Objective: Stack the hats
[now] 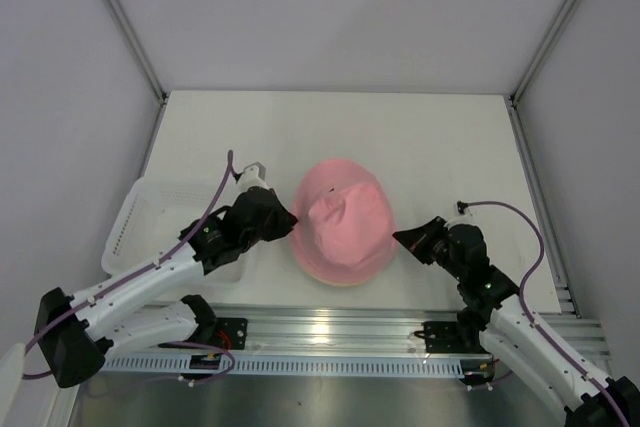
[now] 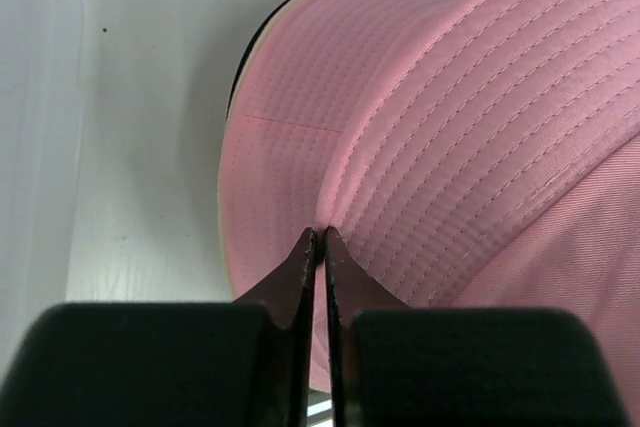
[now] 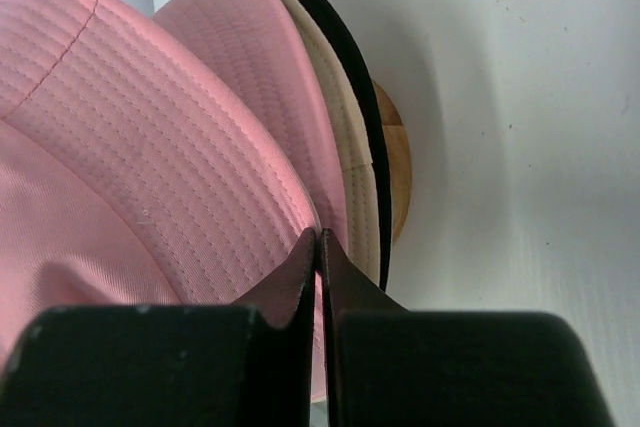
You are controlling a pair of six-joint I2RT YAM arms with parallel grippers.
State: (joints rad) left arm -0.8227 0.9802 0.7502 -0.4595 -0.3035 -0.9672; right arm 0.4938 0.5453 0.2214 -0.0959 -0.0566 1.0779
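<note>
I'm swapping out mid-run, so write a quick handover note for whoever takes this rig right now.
Left claw: shut on the brim of the top pink hat.
Right claw: shut on the same brim, opposite side.
Under it: second pink hat, beige hat, black hat, on the wooden stand.
Done: four hats stacked. Left: likely release and back off.

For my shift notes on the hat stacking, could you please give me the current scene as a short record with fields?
stack, top down: top pink hat, second pink hat, beige hat, black hat
support: wooden stand under the stack
left gripper: shut, pinching the top pink hat's brim on its left side
right gripper: shut, pinching the brim's right side
nearby: white basket, left of the stack
</note>
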